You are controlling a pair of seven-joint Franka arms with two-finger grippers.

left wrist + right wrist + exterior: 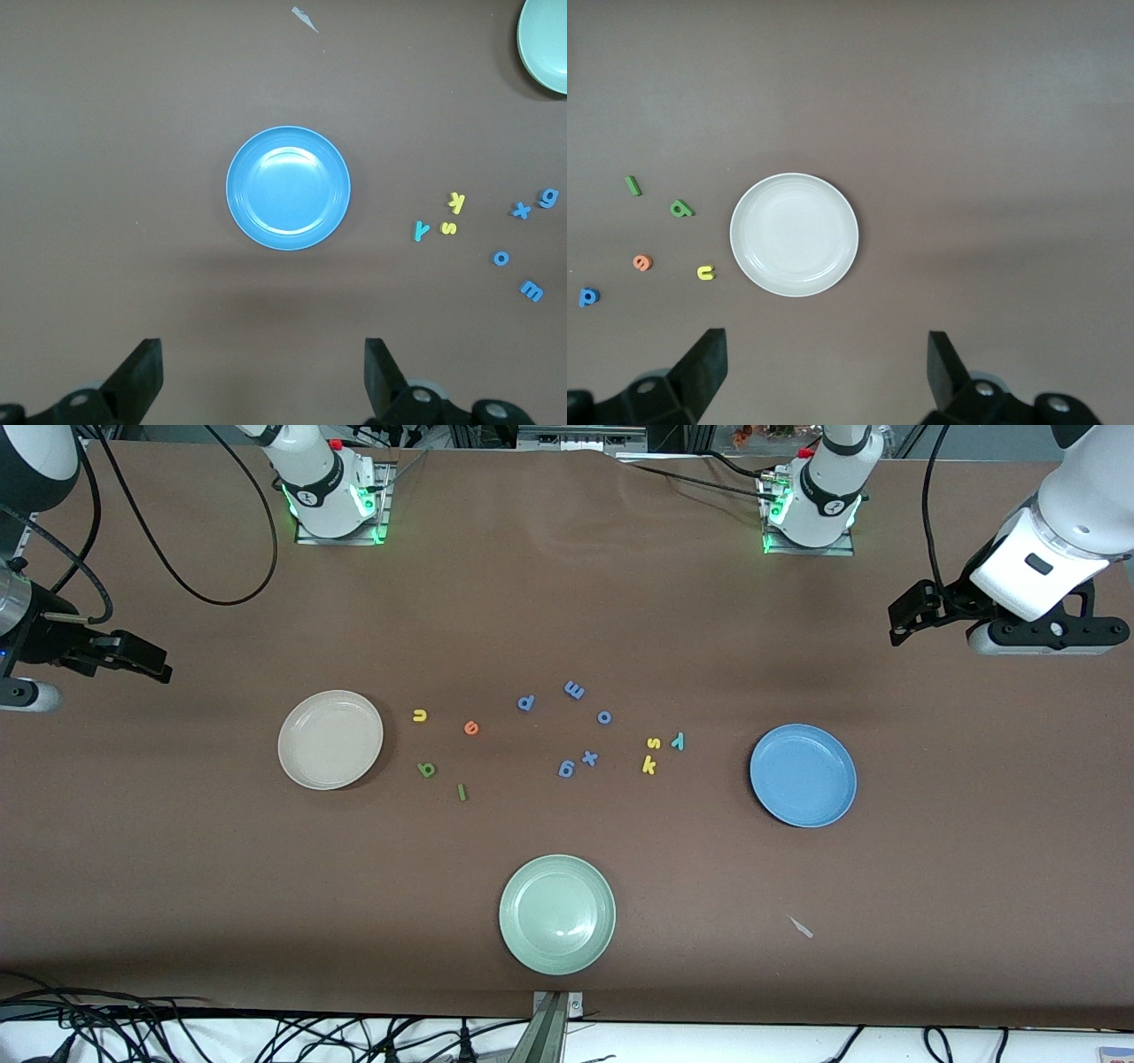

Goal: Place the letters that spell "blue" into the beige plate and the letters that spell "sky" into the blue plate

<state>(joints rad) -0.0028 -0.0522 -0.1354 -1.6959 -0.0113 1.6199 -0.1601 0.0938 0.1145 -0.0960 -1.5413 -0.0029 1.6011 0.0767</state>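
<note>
The beige plate (330, 740) lies empty toward the right arm's end, with yellow u (420, 715), orange e (470, 728), green b (427, 770) and dark green l (462, 792) on the table beside it. The blue plate (803, 774) lies empty toward the left arm's end, beside yellow s (653, 743), yellow k (648, 764) and teal y (678, 740). My left gripper (263, 372) hangs open and empty high over the table near the blue plate (288, 188). My right gripper (828, 367) hangs open and empty high near the beige plate (794, 234).
A pale green plate (556, 914) sits nearest the front camera, midway along the table. Several blue letters (574, 689) lie scattered between the two letter groups. A small pale scrap (801, 927) lies nearer the camera than the blue plate.
</note>
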